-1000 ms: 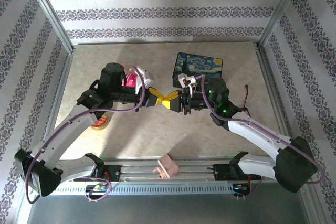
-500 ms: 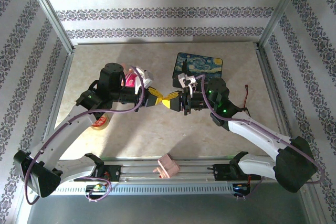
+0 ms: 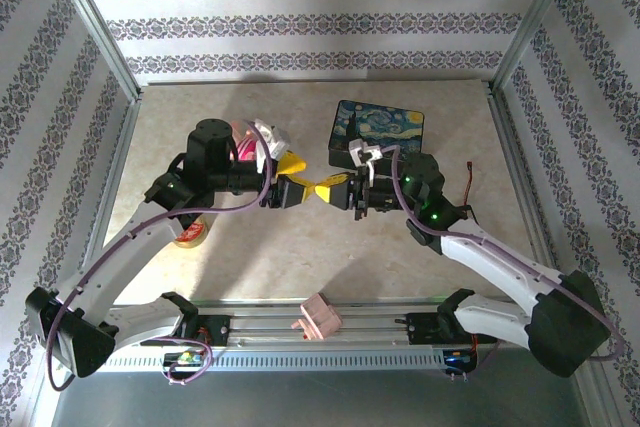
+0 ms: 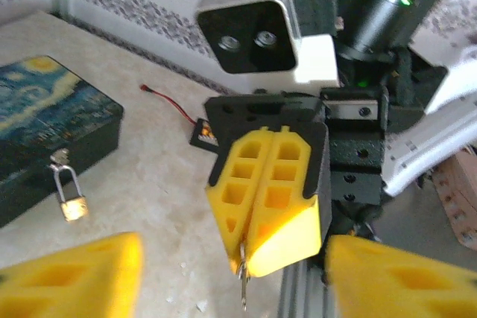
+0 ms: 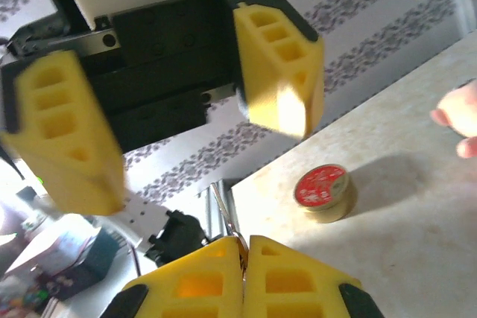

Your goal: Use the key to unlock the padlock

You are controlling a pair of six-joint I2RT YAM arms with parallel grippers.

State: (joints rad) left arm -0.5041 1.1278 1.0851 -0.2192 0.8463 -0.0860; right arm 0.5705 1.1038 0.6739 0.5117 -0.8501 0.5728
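The left fingers (image 4: 74,277) are spread wide, holding nothing. They face the other arm above the middle of the surface (image 3: 250,267). I judge this to be a mid-air handover or regrasp, with this arm opened to receive the key.

The key (image 4: 244,288) is a thin dull sliver sticking out of the seam where the right fingers (image 4: 272,184) meet. Its free end points into the gap between the two left fingers and looks to touch neither. The right fingers are clenched flat together on its other end, probably so the blade stays exposed and steady.

Further right, the painted box (image 3: 378,130) stands toward the far right of the surface. The padlock (image 4: 72,202) hangs by its shackle from the latch (image 4: 59,159) on the box's side wall. It is closed, well apart from both sets of fingers and from the key.
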